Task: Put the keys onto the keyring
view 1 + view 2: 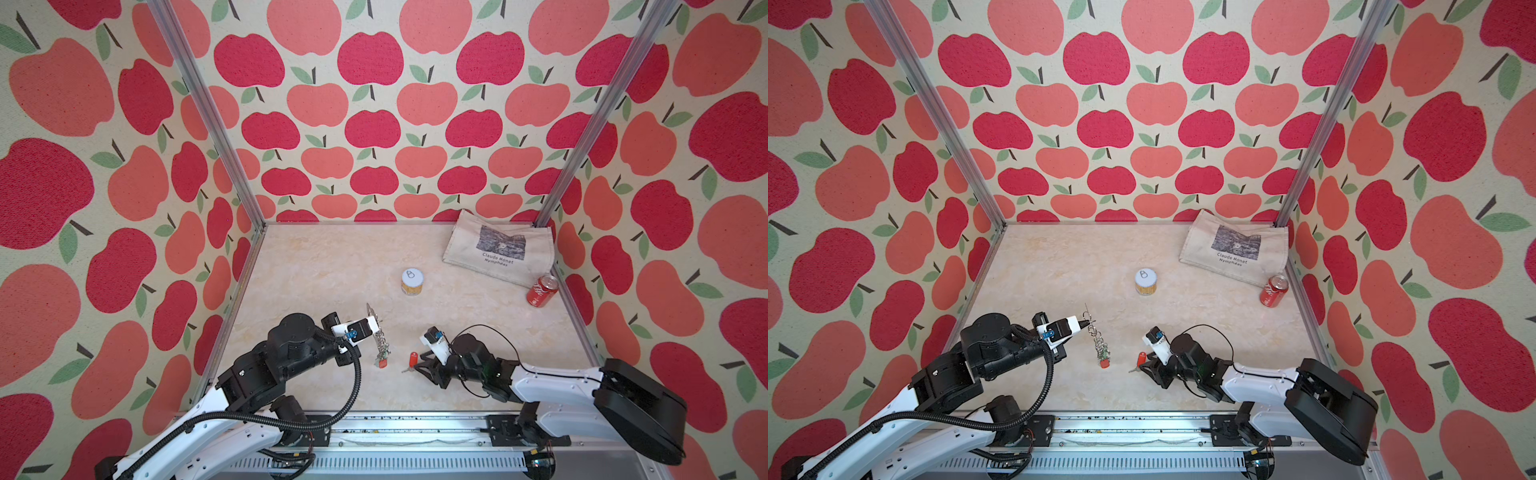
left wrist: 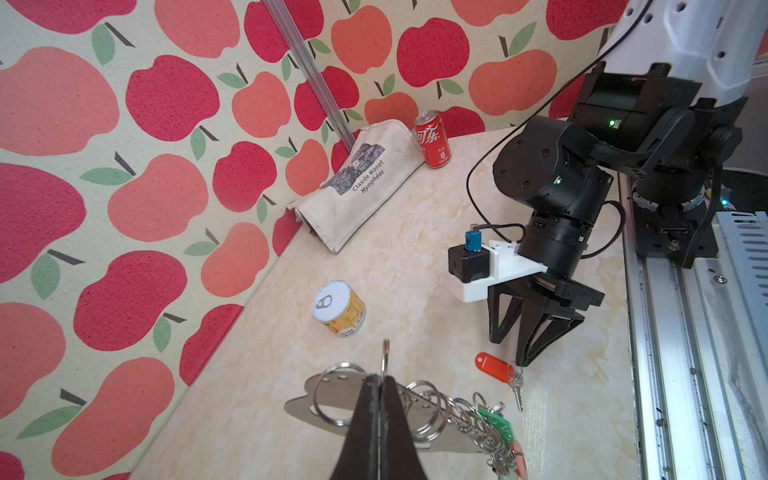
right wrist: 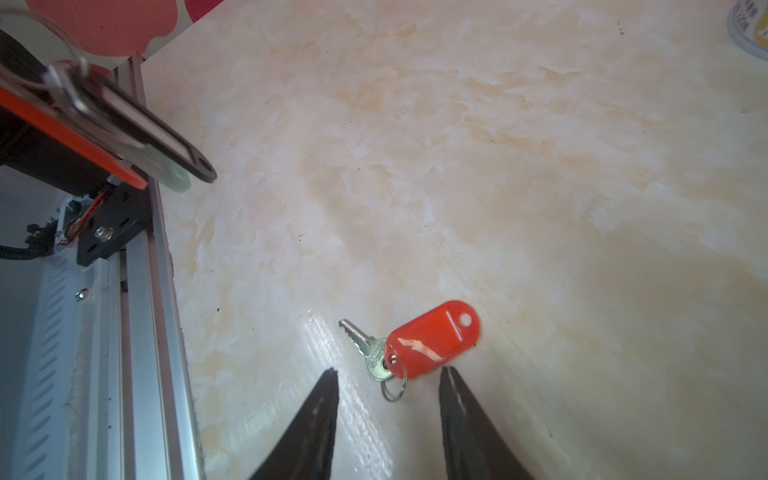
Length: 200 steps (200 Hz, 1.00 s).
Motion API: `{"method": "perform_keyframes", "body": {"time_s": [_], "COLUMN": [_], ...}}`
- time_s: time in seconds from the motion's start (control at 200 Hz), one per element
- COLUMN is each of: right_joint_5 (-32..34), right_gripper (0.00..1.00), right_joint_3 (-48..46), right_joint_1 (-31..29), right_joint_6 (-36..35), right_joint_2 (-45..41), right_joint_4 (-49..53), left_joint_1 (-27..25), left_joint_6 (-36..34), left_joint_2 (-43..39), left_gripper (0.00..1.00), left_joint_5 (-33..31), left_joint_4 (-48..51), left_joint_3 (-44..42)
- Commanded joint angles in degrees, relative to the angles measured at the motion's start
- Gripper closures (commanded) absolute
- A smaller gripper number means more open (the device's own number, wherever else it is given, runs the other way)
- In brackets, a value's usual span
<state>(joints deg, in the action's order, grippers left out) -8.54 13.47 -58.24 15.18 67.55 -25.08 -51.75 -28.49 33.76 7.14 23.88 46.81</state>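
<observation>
On the table (image 3: 457, 166), one key with a red tag (image 3: 432, 336) lies loose between the spread jaws of the right gripper (image 3: 388, 369), not yet on a ring, while the left gripper (image 2: 380, 376) pinches the keyring (image 2: 299, 406) tight, where a green-tagged key (image 2: 496, 419) already hangs.

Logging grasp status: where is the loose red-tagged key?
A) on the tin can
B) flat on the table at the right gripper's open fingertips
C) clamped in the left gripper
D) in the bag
B: the red-tagged key lies on the table, right gripper open at it.
</observation>
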Motion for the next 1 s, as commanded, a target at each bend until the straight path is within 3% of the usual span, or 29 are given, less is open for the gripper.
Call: {"method": "perform_keyframes", "body": {"time_s": [0.0, 0.18, 0.32, 0.44, 0.61, 0.996], "right_joint_5": [1.87, 2.67, -6.05, -9.36, -11.45, -5.11], "right_gripper": [0.56, 0.53, 0.63, 0.63, 0.63, 0.69], "right_joint_3": [-0.64, -2.43, -0.78, -0.57, 2.51, 2.71], "right_joint_1": [-0.3, -0.22, 1.6, 2.07, 2.6, 3.05], "right_joint_6": [1.17, 7.24, 15.51, 21.81, 26.66, 30.1], "right_joint_2": [-2.64, -1.43, 6.22, 10.23, 13.2, 9.08], "right_joint_4": [6.76, 5.21, 1.22, -3.2, -0.29, 9.22], "left_joint_1": [0.33, 0.42, 0.64, 0.77, 0.86, 0.99], "left_joint_6": [1.19, 1.23, 1.15, 1.15, 1.11, 0.9], "left_joint_2": [-1.15, -1.4, -1.41, -1.59, -2.8, -5.19], "left_gripper": [1.0, 1.0, 1.0, 1.0, 1.0, 1.0], "left_joint_5": [1.03, 1.55, 1.74, 1.89, 1.99, 2.07], "left_joint_4": [-0.88, -1.05, -0.39, 0.4, 0.95, 2.12], "left_joint_3": [-0.31, -0.75, -0.41, -0.05, -0.2, -1.01]}}
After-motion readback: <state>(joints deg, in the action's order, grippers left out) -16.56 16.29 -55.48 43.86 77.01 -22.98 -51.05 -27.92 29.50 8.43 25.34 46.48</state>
